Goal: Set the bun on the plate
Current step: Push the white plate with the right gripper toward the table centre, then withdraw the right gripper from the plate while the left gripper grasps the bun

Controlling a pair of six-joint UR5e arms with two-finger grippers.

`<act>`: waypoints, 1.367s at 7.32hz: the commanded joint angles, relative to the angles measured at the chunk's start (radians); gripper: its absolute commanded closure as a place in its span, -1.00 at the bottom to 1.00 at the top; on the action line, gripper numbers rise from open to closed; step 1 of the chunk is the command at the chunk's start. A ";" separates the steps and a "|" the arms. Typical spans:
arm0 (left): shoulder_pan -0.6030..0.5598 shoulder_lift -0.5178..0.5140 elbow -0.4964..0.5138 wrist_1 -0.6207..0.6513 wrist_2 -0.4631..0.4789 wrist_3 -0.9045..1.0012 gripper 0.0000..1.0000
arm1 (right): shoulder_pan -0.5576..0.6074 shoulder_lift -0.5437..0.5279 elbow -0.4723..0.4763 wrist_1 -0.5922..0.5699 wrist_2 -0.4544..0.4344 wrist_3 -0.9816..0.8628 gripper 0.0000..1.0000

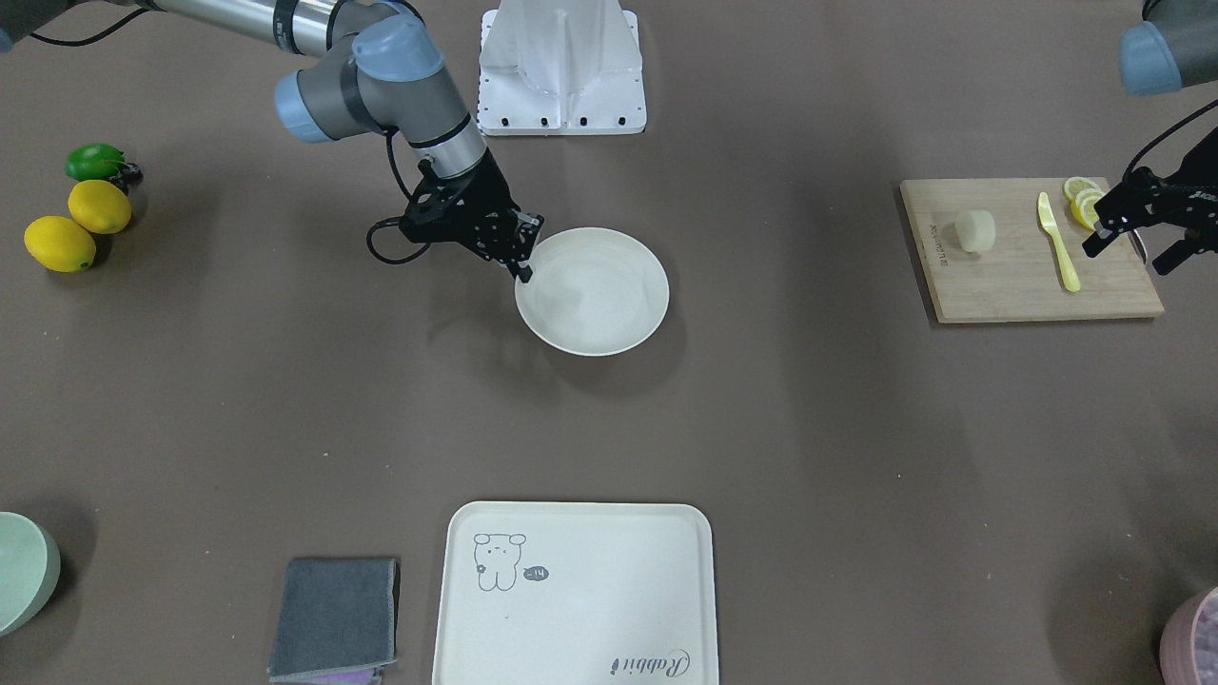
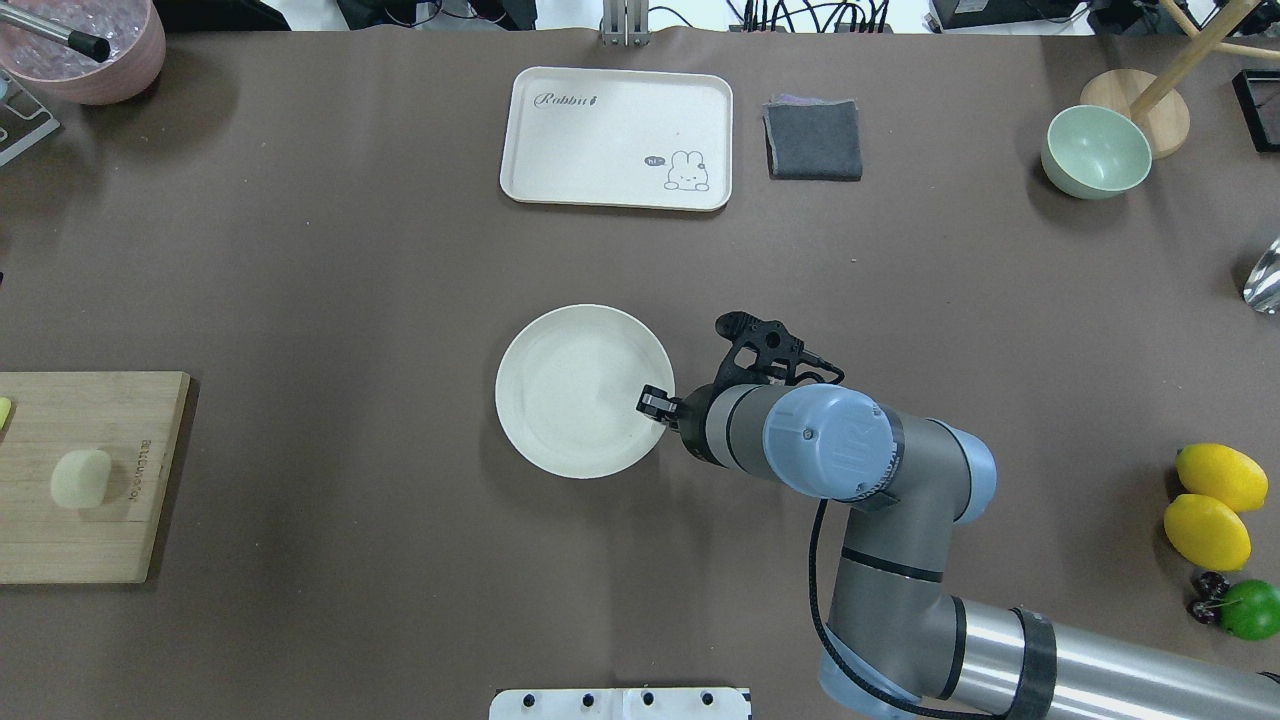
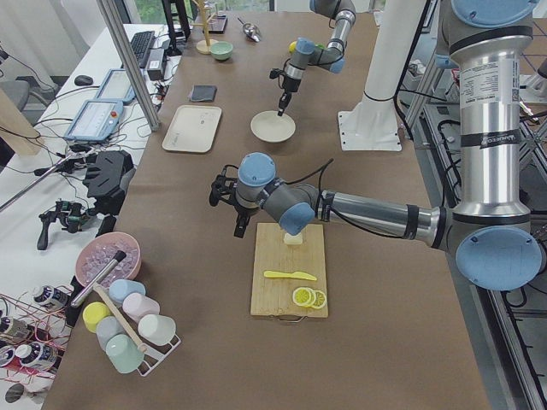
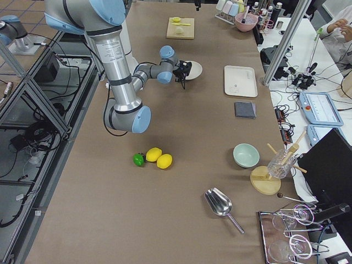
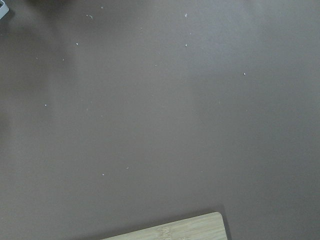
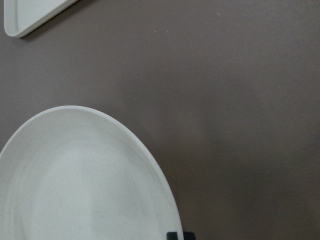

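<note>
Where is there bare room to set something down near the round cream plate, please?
Bare brown table lies between the round cream plate and the wooden cutting board, and between the plate and the rectangular cream tray. Crowded: the plate's rim by the right gripper, and the board's end with small yellow knife, lemon slices and left gripper.

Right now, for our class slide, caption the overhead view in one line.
Right claw at the empty plate rim; the bun sits on the wooden board at far left.
</note>
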 commanded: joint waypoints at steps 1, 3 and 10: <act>0.000 0.002 0.001 0.000 0.000 0.000 -0.97 | -0.014 0.011 -0.001 -0.020 -0.018 -0.008 -0.99; 0.003 0.015 0.001 0.000 0.000 -0.003 -0.97 | 0.024 0.010 0.009 -0.020 -0.006 -0.025 -1.00; 0.438 0.169 -0.010 -0.237 0.309 -0.357 -0.97 | 0.458 -0.206 0.250 -0.326 0.443 -0.496 -1.00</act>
